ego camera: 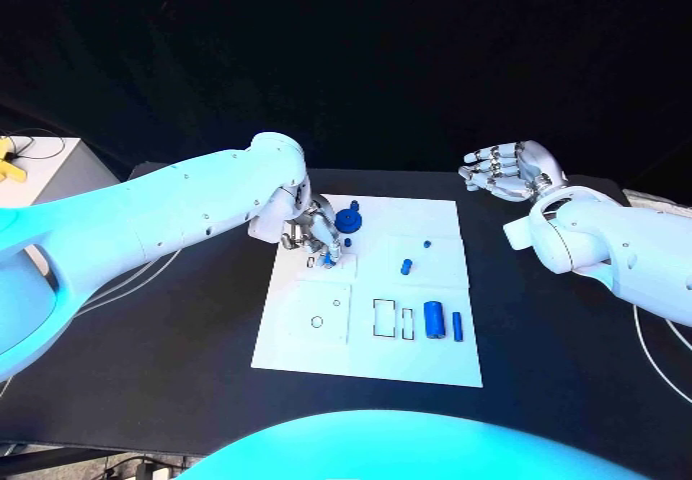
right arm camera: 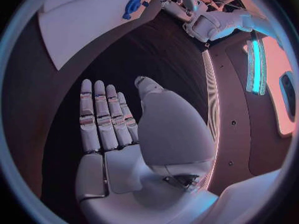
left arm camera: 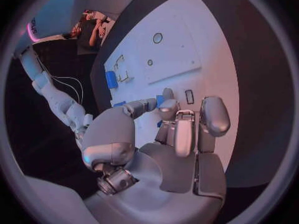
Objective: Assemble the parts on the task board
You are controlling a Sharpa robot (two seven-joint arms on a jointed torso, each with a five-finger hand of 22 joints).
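Head view is showing the left hand working at about ten o'clock on the task board, fingers curled down onto a small blue part beside a rectangular slot. Whether the fingers are actually pinching that part I cannot tell; the left wrist view is showing blue between the fingertips, but the contact is hidden. The right hand is hovering off the board at roughly two o'clock, holding nothing, fingers loosely spread.

To seat the piece cleanly, I would judge the left hand needs to be keeping it square to the slot and pressing straight down, not sideways, since the smooth plate offers little friction.

A blue round gear-like part is standing at the board's twelve o'clock edge. Blue cylinders are lying near five o'clock, next to outlined rectangular recesses. The board looks matte and white; the hands are glossy metal.
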